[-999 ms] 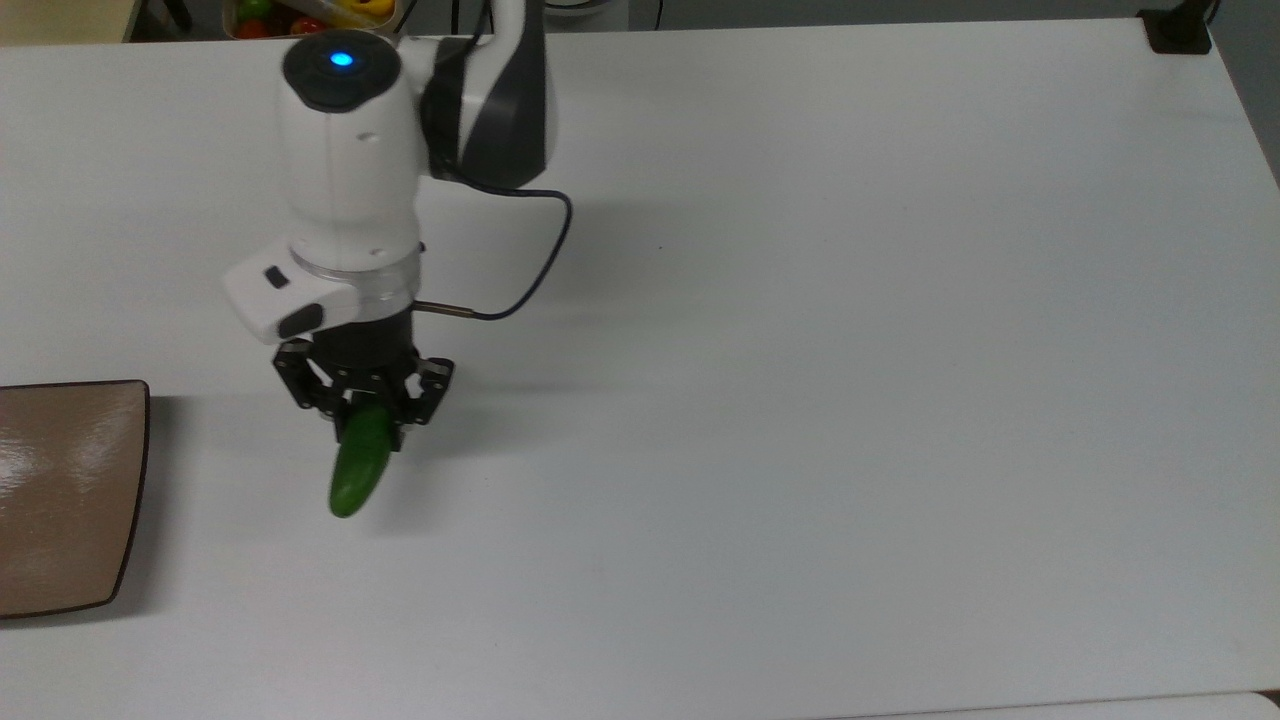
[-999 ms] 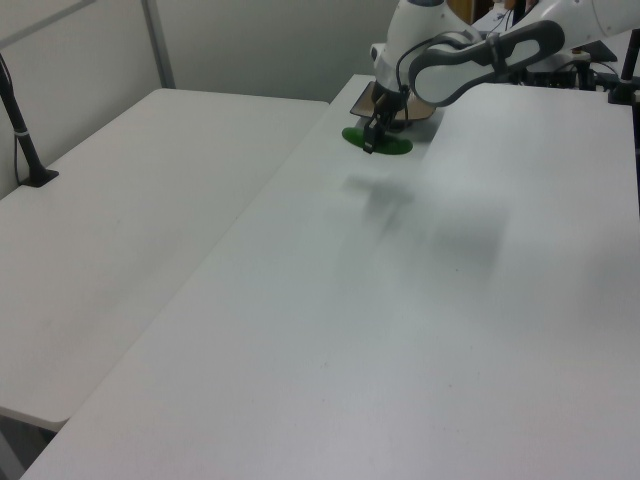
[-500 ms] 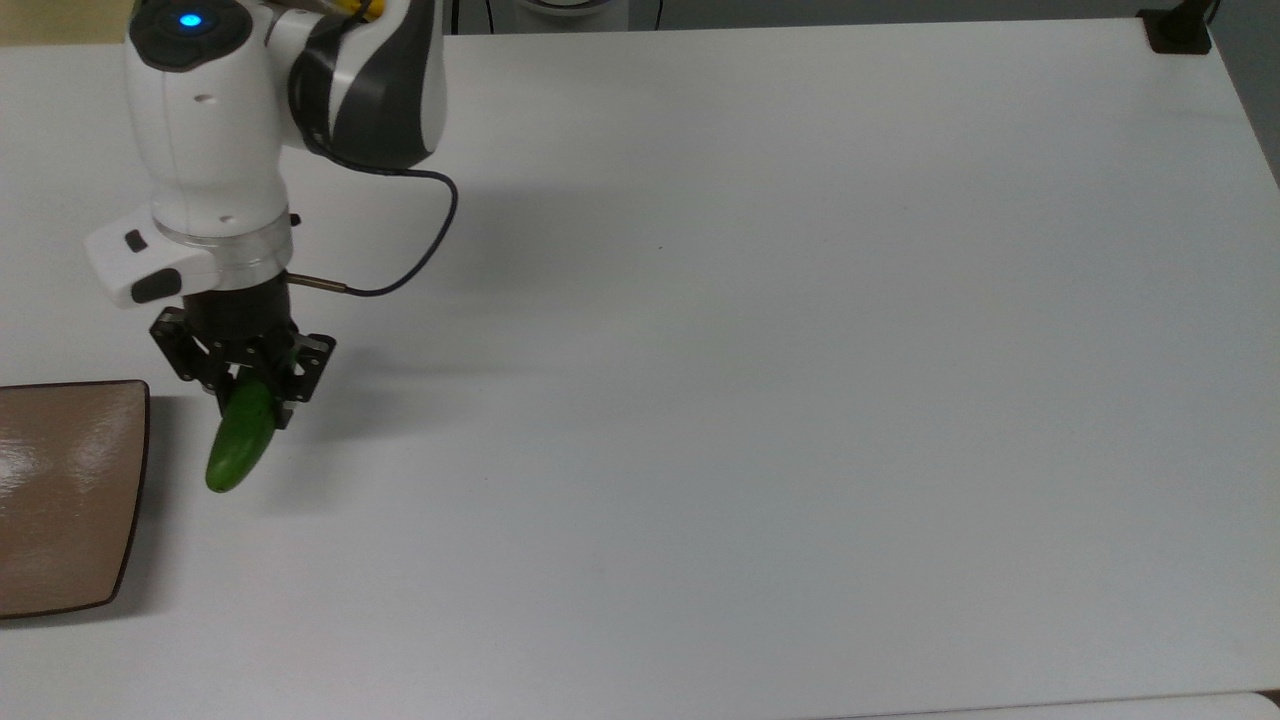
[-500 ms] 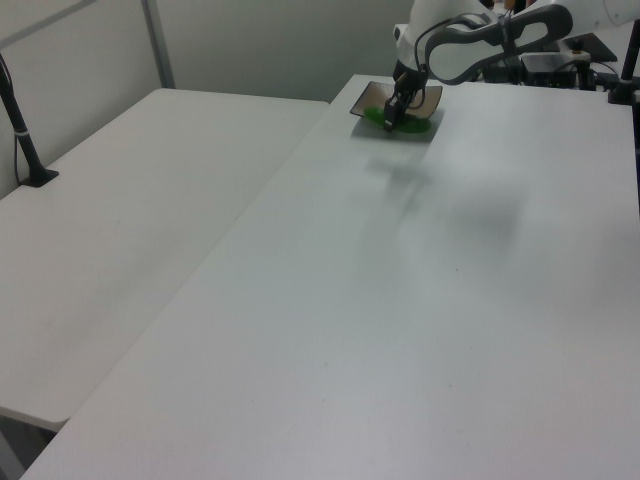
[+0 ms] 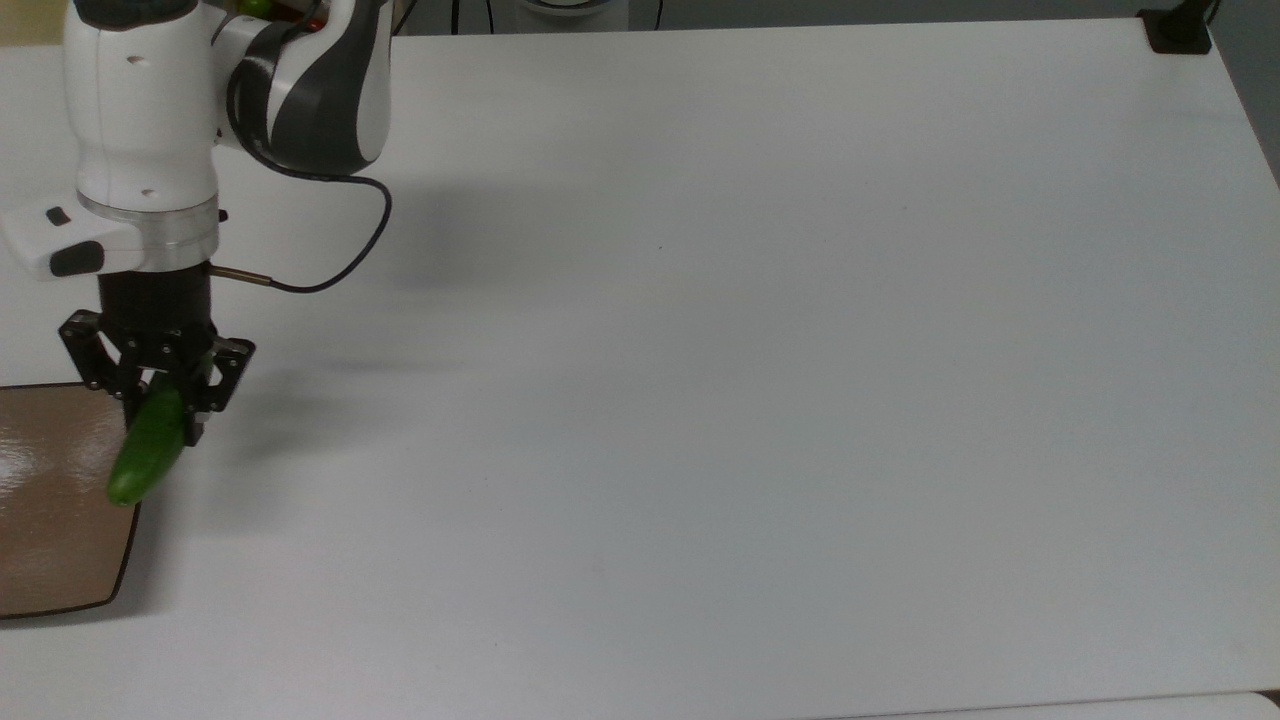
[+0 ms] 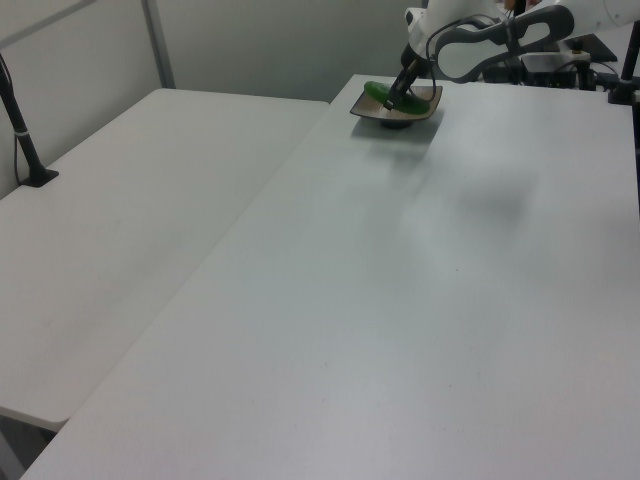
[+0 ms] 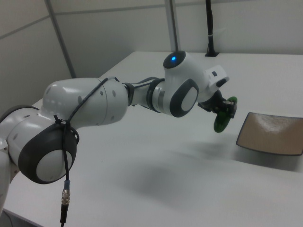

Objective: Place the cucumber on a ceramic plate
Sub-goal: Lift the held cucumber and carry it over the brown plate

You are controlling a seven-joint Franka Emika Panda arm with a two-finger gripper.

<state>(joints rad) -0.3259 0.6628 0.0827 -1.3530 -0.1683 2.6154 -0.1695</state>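
Top view: cucumber held at the plate's edge

Top view shows the gripper (image 5: 158, 400) pinching the cucumber (image 5: 146, 449) by its upper end, the free end hanging over the near corner of the ceramic plate (image 5: 50, 540) at the top view's left edge. Right view has the cucumber (image 7: 222, 118) in the air, clear of the white table (image 7: 156, 161) and just beside the plate (image 7: 272, 135), which rests flat on it.

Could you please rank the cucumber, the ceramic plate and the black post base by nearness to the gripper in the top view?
1. cucumber, held in the gripper.
2. ceramic plate, at the top view's left edge.
3. black post base, top view's far right corner.
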